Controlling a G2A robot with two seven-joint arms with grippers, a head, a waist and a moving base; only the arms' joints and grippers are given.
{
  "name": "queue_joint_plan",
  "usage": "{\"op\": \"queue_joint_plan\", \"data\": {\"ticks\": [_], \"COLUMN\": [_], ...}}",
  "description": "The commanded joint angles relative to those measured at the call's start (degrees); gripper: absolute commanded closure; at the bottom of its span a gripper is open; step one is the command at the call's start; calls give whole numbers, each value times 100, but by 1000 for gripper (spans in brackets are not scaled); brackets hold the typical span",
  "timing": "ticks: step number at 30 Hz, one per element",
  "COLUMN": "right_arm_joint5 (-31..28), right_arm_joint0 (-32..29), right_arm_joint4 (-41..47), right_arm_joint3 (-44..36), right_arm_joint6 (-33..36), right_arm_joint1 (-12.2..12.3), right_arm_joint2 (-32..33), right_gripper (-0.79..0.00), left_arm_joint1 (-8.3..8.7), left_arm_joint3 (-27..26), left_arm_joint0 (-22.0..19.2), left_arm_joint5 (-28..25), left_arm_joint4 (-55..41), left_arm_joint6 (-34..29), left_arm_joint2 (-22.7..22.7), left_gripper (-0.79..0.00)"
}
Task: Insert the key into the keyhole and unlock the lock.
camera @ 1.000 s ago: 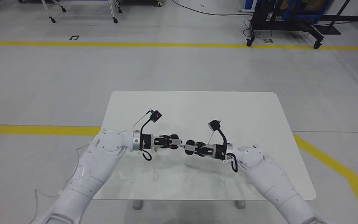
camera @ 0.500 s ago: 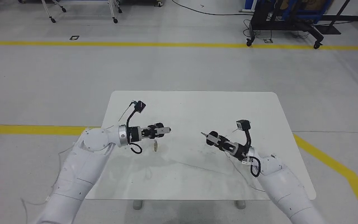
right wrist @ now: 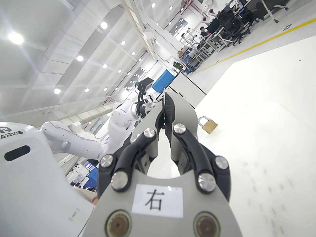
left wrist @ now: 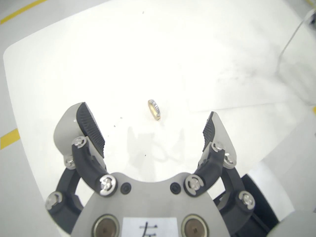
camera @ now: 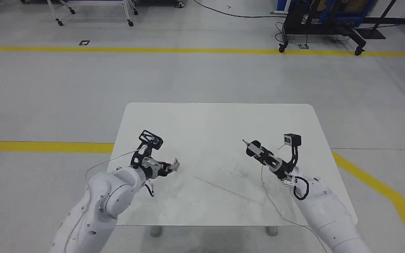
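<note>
Left gripper (labelled) near lock, apparently.

The lock has a brass-coloured metal body and shiny shackle; the table is smooth, scuffed white.

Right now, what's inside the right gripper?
The right gripper is shut on a thin metal sliver, probably the key, which pokes just past its tips. The ribbed pads cover the rest, so its head and full shape cannot be seen.
</note>
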Motion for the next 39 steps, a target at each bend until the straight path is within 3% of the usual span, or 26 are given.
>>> {"op": "queue_joint_plan", "data": {"ticks": [1, 9, 11, 13, 18, 21, 34, 35, 36, 39], "right_arm_joint5": [0, 0, 0, 0, 0, 0, 0, 0, 0, 0], "right_arm_joint0": [0, 0, 0, 0, 0, 0, 0, 0, 0, 0], "right_arm_joint4": [0, 0, 0, 0, 0, 0, 0, 0, 0, 0], "right_arm_joint3": [0, 0, 0, 0, 0, 0, 0, 0, 0, 0], "right_arm_joint6": [0, 0, 0, 0, 0, 0, 0, 0, 0, 0], "right_arm_joint1": [0, 0, 0, 0, 0, 0, 0, 0, 0, 0], "right_arm_joint2": [0, 0, 0, 0, 0, 0, 0, 0, 0, 0], "right_gripper": [0, 0, 0, 0, 0, 0, 0, 0, 0, 0], "left_arm_joint1": [-24, -163, -204, -241, -290, -303, -403, -418, -431, -460], "left_arm_joint3": [113, 867, 1023, 1131, 1325, 1332, 1561, 1578, 1591, 1649], "left_arm_joint0": [-47, -550, -670, -751, -878, -878, -1017, -1044, -1067, -1109], "left_arm_joint5": [127, 366, 393, 435, 513, 539, 550, 572, 586, 642], "left_arm_joint4": [172, 334, 381, 422, 516, 522, 414, 405, 405, 463], "left_arm_joint6": [-44, -82, -83, -73, -24, 30, 264, 269, 259, 178], "left_arm_joint2": [174, 740, 903, 1036, 1143, 1132, 1249, 1281, 1310, 1387], "left_gripper": [-785, -776, -646, -616, -406, -320, -249, -194, 0, 0]}}
